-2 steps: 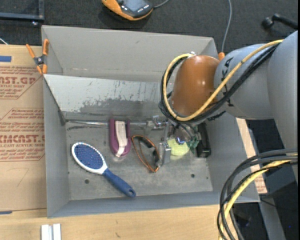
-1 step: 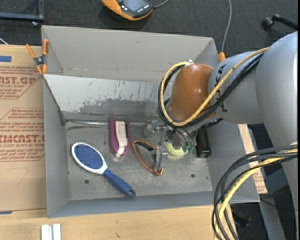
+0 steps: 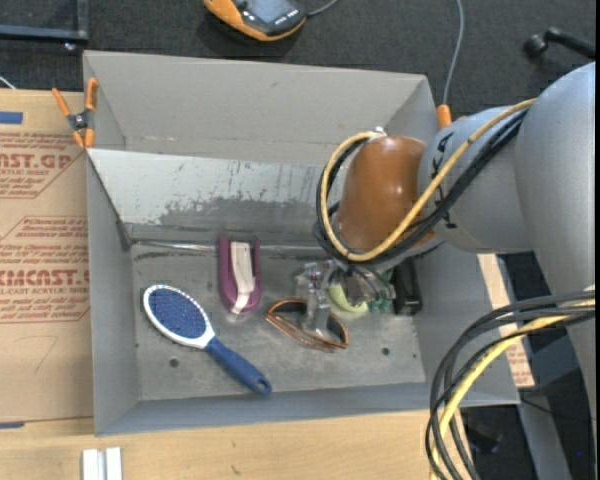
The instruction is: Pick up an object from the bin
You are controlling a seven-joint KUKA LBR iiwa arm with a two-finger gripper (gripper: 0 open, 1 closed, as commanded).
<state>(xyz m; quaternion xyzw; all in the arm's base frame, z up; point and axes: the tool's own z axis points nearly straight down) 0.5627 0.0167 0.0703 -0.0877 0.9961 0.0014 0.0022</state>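
My gripper hangs low at the right of the bin floor, under the arm's orange cover. Its metal fingers stand over a pair of brown-rimmed glasses lying flat on the floor. Just right of the fingers lies a small green and white thing, partly hidden by the gripper. A black block sits against the right wall. Whether the fingers touch the glasses I cannot tell.
A purple and white stapler-like thing lies left of the gripper near the back wall. A blue and white hairbrush lies slantwise at the front left, handle pointing toward the front middle.
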